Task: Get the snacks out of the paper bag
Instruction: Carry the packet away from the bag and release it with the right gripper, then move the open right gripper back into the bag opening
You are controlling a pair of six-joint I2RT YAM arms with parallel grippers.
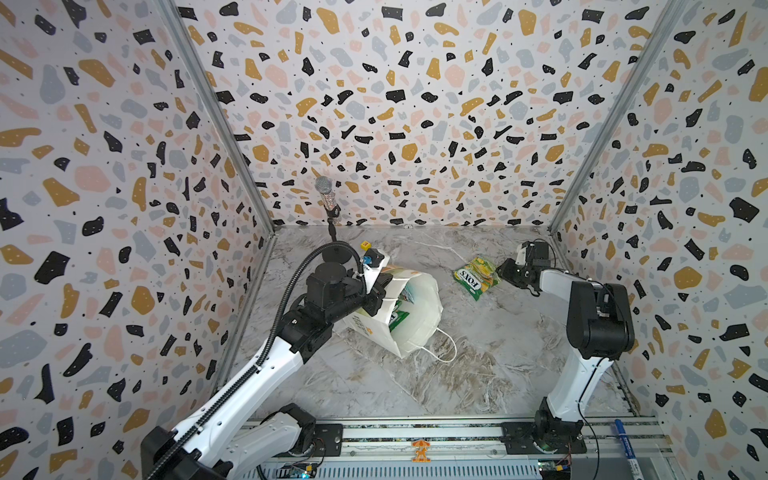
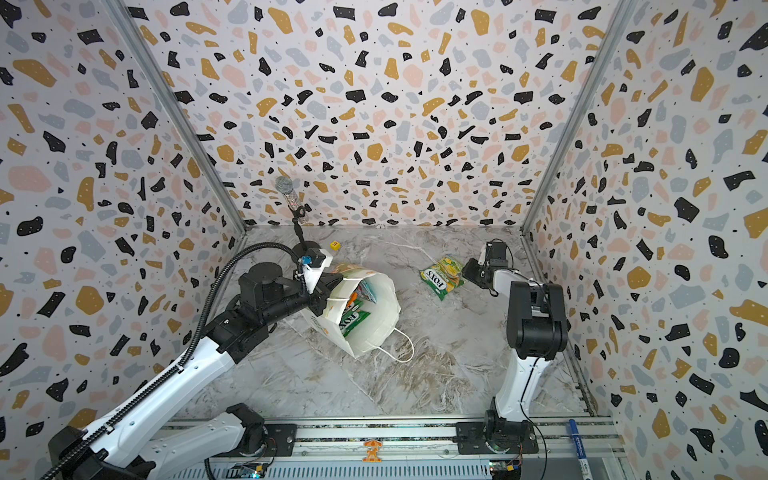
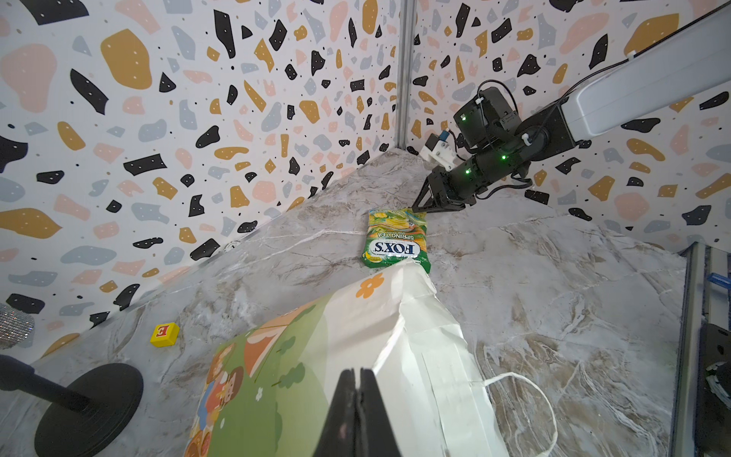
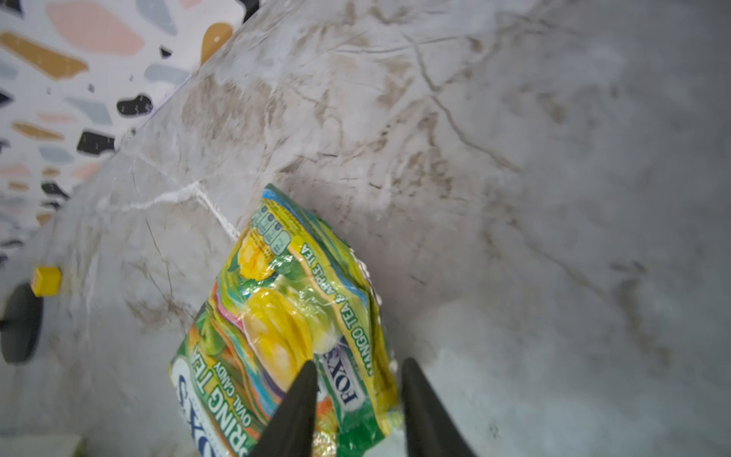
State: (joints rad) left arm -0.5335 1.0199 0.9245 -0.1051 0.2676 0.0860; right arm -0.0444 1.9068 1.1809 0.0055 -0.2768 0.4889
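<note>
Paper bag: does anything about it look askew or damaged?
Yes. The paper bag leans over instead of standing upright, its mouth gaping, pinched at the rim by the left claw. Its side is creased and one cord handle trails on the table. Pouches show inside.

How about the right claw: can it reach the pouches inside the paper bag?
Likely yes: the left claw holds the paper bag tipped, mouth open toward the right claw, pouches showing, only a loose candy pouch between.

Left arm: stretched over bench (image 1: 415, 386) centre, left gripper (image 3: 358, 374) closed. Right arm: near far right corner, right gripper (image 4: 358, 366) fingers parted
</note>
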